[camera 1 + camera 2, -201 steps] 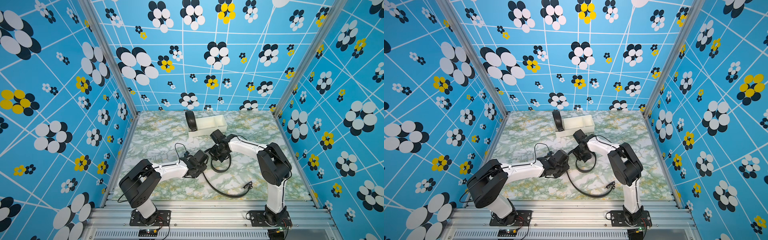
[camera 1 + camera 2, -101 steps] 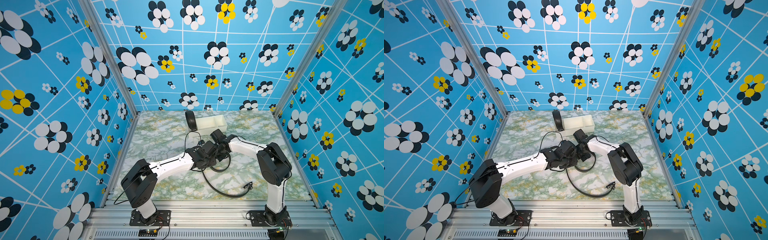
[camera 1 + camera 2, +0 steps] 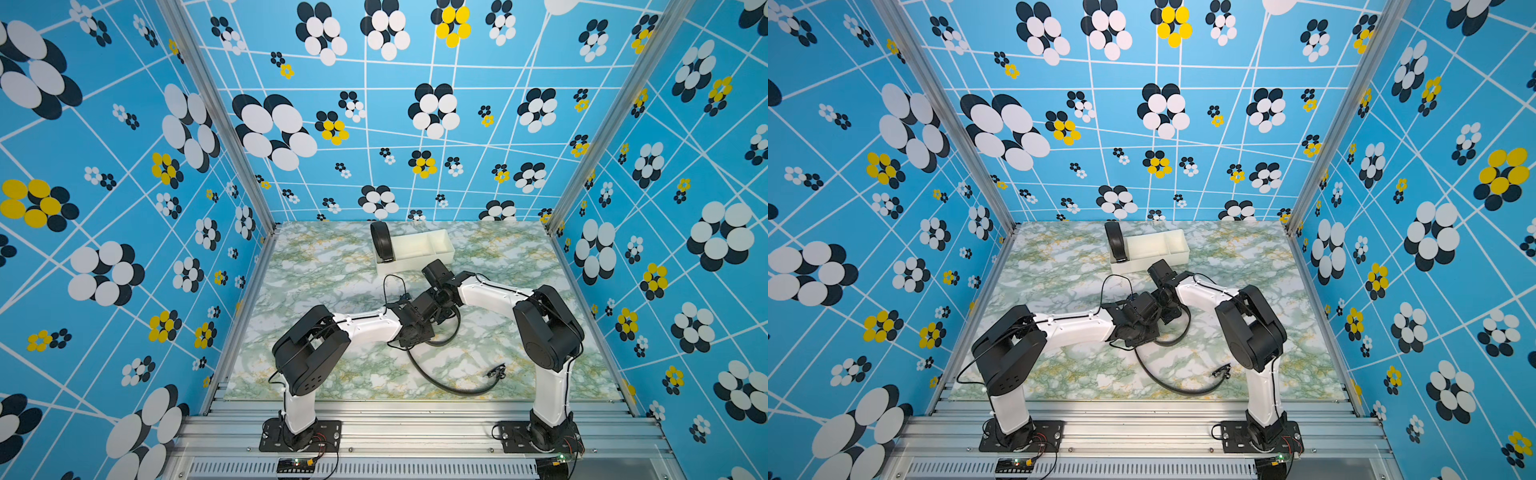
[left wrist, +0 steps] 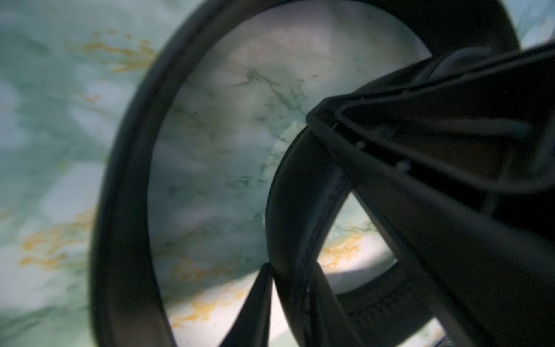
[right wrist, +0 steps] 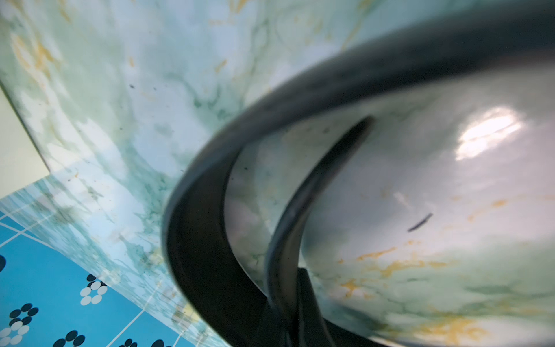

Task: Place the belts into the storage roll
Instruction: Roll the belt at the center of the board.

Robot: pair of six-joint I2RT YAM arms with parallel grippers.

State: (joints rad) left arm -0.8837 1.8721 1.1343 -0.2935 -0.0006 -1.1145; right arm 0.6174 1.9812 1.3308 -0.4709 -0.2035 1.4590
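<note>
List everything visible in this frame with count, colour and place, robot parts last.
coiled belt: one, black, standing on edge in an end compartment of the storage tray.
loose belt: one, black, on the table; looped between the grippers, tail curving to its buckle near the right arm's base.
storage tray: one, cream-white, far side of the table.
table: one, green-and-white marble pattern.
walls: three, blue with white, black and yellow flowers.
left arm: one, white and black.
right arm: one, white and black.
left gripper: one, black, closing on the loose belt.
right gripper: one, black, shut on the loose belt.
</note>
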